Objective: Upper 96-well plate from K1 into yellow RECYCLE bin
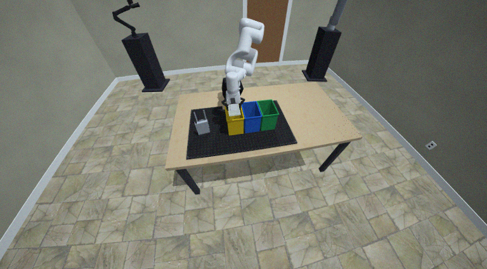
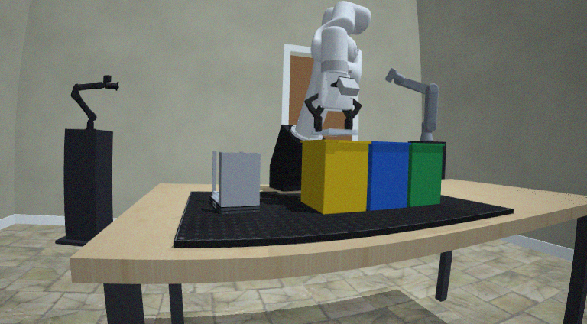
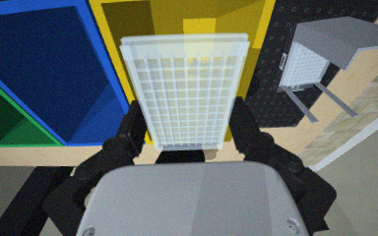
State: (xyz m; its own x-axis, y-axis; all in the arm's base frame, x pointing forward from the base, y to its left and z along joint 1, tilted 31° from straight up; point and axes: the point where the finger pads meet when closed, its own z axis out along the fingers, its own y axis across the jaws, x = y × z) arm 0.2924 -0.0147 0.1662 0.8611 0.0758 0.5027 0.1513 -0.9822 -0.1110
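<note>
End effector (image 3: 187, 129): we see its fingers spread wide, clamped on the long sides of the plate (image 3: 184, 90).
Plate: we find it held flat, just above the yellow bin (image 2: 334, 175), over the bin's mouth at the arm-side end.
Bins: yellow, blue (image 2: 388, 174) and green (image 2: 424, 173) stand upright, touching in a row.
Rack (image 2: 239, 178): we see it apart from the bins on the tabletop (image 2: 242, 255), the lower plate (image 3: 304, 65) in it.

You see the table (image 2: 129, 234) carrying a black mat (image 2: 268, 227); on the mat stand the rack (image 2: 239, 182) and three touching bins (image 2: 335, 175)
</note>
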